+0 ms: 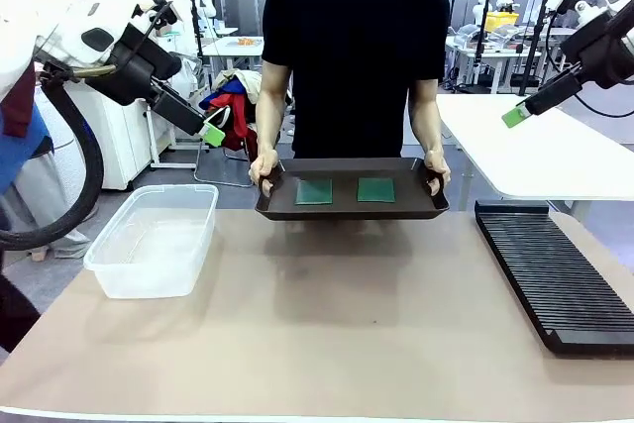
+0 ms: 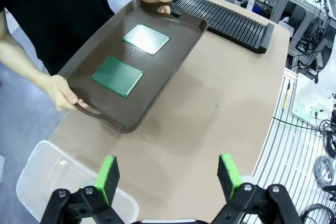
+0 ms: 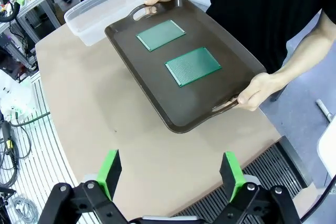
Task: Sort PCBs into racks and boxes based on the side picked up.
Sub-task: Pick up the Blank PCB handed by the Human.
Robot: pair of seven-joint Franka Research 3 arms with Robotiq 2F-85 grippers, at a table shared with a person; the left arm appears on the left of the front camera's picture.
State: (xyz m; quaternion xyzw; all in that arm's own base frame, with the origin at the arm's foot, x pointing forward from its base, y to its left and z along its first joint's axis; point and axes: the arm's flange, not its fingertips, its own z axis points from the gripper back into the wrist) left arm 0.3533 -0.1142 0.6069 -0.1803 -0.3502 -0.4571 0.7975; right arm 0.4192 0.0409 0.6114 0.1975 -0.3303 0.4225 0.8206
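Two green PCBs (image 1: pixel 314 191) (image 1: pixel 375 189) lie flat side by side on a dark brown tray (image 1: pixel 352 211) that a person holds by both handles at the table's far edge. In the left wrist view the PCBs (image 2: pixel 117 76) (image 2: pixel 146 39) lie on the tray (image 2: pixel 173 61); in the right wrist view the PCBs (image 3: pixel 192 66) (image 3: pixel 160 34) lie on the tray (image 3: pixel 157 93). The clear box (image 1: pixel 155 240) stands at the left, the black rack (image 1: pixel 555 272) at the right. My left gripper (image 1: pixel 212 133) (image 2: pixel 169 177) and right gripper (image 1: pixel 513 115) (image 3: pixel 171 170) hang open, high above the table, holding nothing.
The person stands at the far side with hands (image 1: pixel 263 170) (image 1: pixel 436 164) on the tray handles. A white table (image 1: pixel 535 151) is behind the rack at the right. Bare tan tabletop (image 1: pixel 327 324) lies between box and rack.
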